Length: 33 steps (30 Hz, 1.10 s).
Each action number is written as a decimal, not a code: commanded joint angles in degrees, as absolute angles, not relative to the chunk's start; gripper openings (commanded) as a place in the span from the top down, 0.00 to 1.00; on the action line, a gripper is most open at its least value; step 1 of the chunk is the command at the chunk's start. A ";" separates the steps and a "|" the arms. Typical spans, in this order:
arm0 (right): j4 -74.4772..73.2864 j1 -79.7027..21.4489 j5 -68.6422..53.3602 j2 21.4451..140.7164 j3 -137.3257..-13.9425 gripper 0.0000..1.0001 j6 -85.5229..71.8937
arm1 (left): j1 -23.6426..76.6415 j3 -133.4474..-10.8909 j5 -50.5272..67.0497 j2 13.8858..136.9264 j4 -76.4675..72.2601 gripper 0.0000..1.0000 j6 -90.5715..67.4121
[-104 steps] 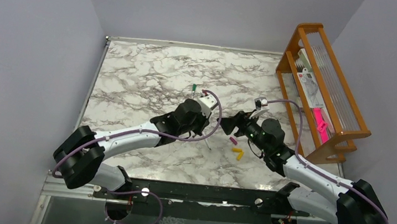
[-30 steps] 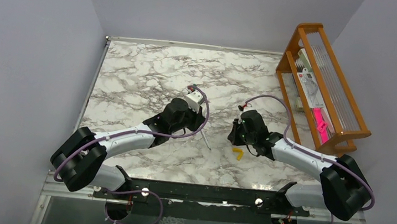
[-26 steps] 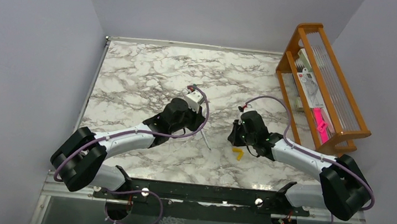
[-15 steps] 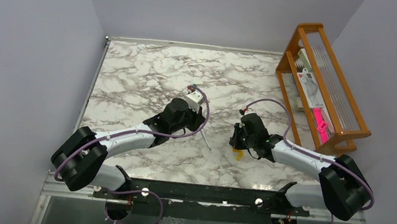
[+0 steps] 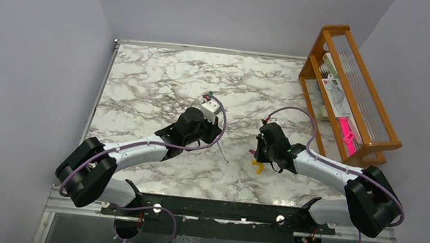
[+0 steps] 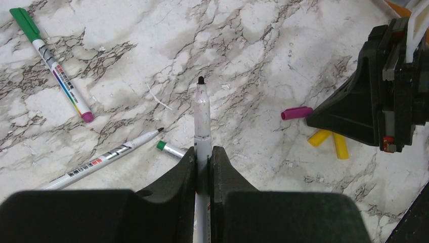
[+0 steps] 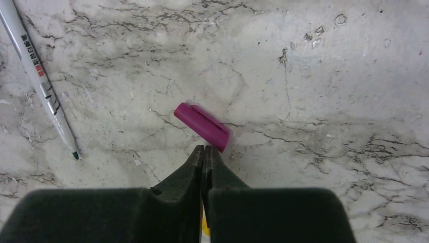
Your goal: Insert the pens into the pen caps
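Note:
My left gripper is shut on a silvery pen whose bare black tip points forward above the marble. A magenta cap lies to its right, with two yellow caps just beyond it. My right gripper is shut with nothing between its fingers. Its tips sit right at the near end of the magenta cap. One pen wearing a green cap lies far left, and an uncapped pen lies nearer. From above, the yellow caps show under the right wrist.
A loose pen lies on the marble table between the two arms, and a pen shows at the left of the right wrist view. A wooden rack stands at the table's right edge.
Since the oldest frame the left arm has shifted slightly left with its pen and the right gripper has come down over the magenta cap. In the last second the right wrist shifted slightly right.

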<state>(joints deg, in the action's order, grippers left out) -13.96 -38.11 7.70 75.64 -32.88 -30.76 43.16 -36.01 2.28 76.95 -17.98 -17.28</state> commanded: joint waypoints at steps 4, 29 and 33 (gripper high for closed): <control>-14.61 -36.71 11.80 78.91 -36.50 0.99 -29.32 | 42.72 -35.42 1.46 75.53 -18.78 1.00 -16.93; -8.26 -31.95 15.98 91.38 -45.85 0.77 -24.11 | 42.02 -34.63 0.23 74.79 -17.50 1.00 -16.35; -8.03 -30.78 15.30 92.58 -47.33 0.73 -24.08 | 42.02 -34.63 0.23 74.88 -17.50 1.00 -16.35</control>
